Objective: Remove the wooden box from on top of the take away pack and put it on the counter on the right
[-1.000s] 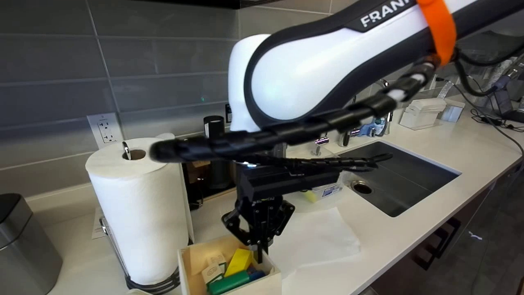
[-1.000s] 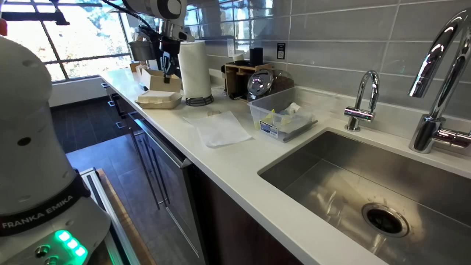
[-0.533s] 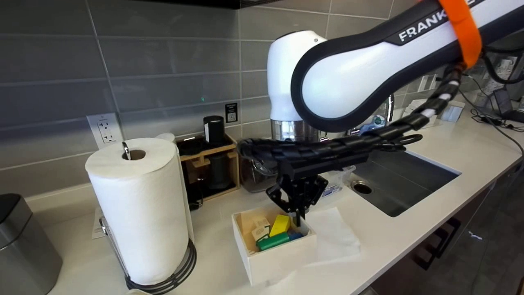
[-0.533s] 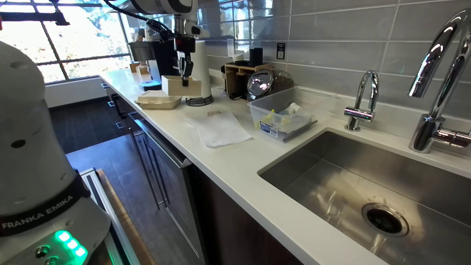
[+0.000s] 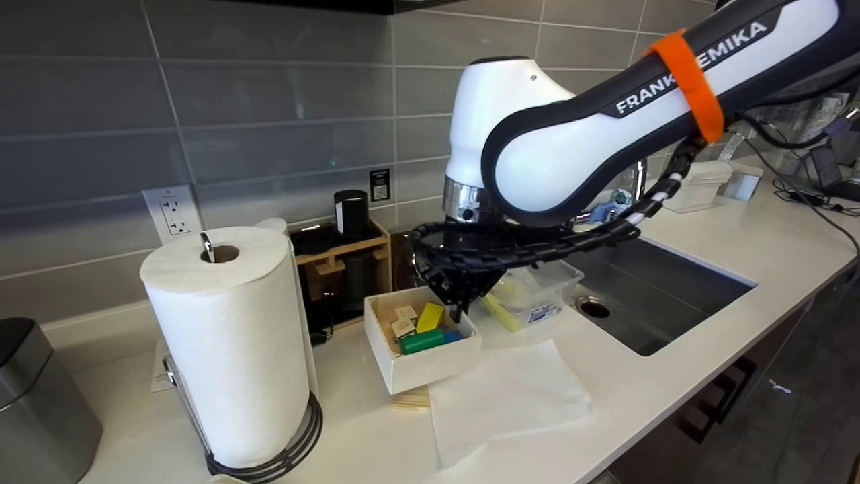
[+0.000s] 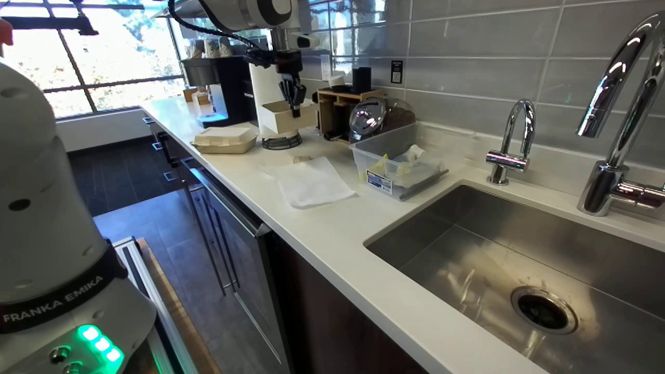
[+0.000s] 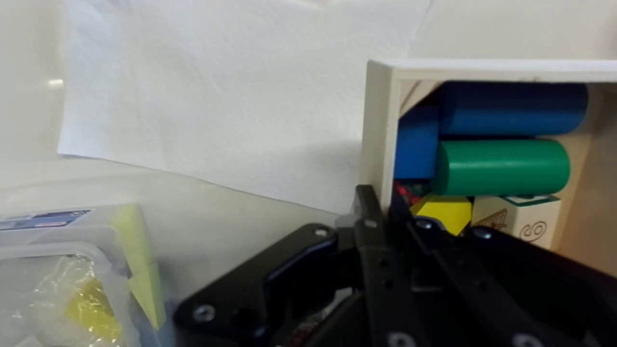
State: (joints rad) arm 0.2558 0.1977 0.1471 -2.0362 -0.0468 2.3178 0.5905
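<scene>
The wooden box (image 5: 430,368) is pale and open-topped, with green, yellow, blue and pale blocks inside. It also shows in an exterior view (image 6: 280,120) and at the right of the wrist view (image 7: 377,130). My gripper (image 5: 458,313) is shut on one side wall, one finger inside and one outside, as the wrist view shows (image 7: 383,205). The box hangs level above the off-white counter (image 6: 332,244), in front of the wooden rack. The take away pack (image 6: 226,140) stands on the counter, apart from the box; nothing is on its lid.
The paper towel roll (image 5: 228,356) stands beside the box. A clear plastic bin (image 6: 387,163) sits between the box and the sink (image 5: 662,296). A white paper sheet (image 5: 507,396) and a flat tan block (image 5: 411,398) lie below. The wooden rack (image 6: 327,117) stands against the wall.
The gripper has carried the wooden box away from the take away pack, past the paper towel roll, toward the sink side and then closer to the wall. The tan block has come into view.
</scene>
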